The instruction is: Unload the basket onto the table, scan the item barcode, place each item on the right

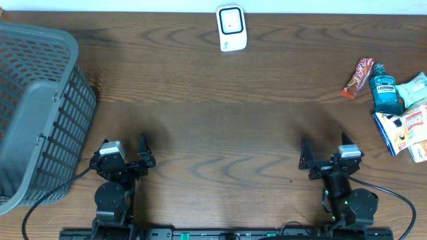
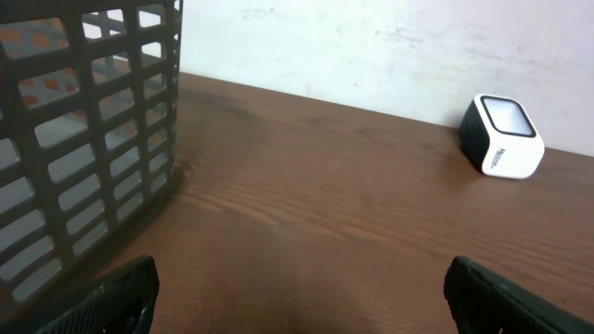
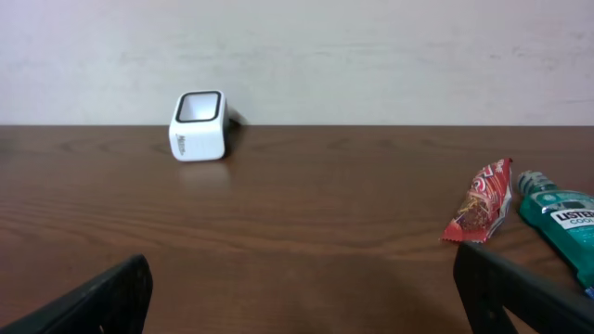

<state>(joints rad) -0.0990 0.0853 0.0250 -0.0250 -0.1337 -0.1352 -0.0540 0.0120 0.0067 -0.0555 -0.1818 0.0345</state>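
Items wait in a loose cluster at the right edge of the wooden table [image 1: 220,120]: a snack bar [image 1: 358,77] in a red wrapper, a teal mouthwash bottle [image 1: 386,90] just beside it, a green packet [image 1: 415,87] and a white and orange box [image 1: 400,130] nearer the front. None of them is held. The white scanner [image 1: 231,28] stands at the far edge of the table, near the middle, well apart from the cluster, with its dark window facing up and forward. A grey slatted basket [image 1: 37,100] fills the left side.

Both arms sit low at the near edge. The left gripper [image 1: 123,145] has its jaws spread wide with nothing between them; its wrist view shows bare wood between the two fingers [image 2: 121,292], the basket wall close on the left and the scanner far off to the right. The right gripper [image 1: 325,150] is likewise spread wide and empty. Its wrist view looks across the table, with the scanner ahead to the left and the snack bar and bottle to the right, beyond the fingers [image 3: 520,297].
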